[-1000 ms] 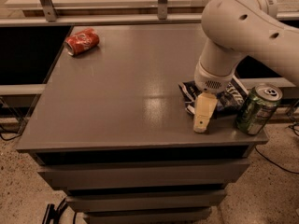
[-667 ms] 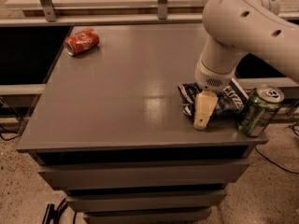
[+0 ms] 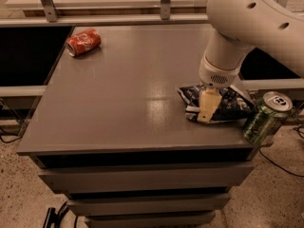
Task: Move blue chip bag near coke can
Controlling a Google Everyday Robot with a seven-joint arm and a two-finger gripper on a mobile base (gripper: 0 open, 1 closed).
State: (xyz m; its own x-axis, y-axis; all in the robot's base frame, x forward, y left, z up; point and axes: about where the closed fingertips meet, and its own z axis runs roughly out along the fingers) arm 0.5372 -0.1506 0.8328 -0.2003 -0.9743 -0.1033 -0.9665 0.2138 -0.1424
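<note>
Our gripper (image 3: pixel 207 113) down on the blue chip bag (image 3: pixel 235 103), its grip we cannot tell, green can (image 3: pixel 266 118) just beside, coke can (image 3: pixel 83 42) lying well apart, far-left table (image 3: pixel 118 103) corner.

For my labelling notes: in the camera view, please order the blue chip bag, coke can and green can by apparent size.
1. blue chip bag, partly under the gripper.
2. green can looks bigger than the lying coke can, but it is nearer the camera, so unsure.
</note>
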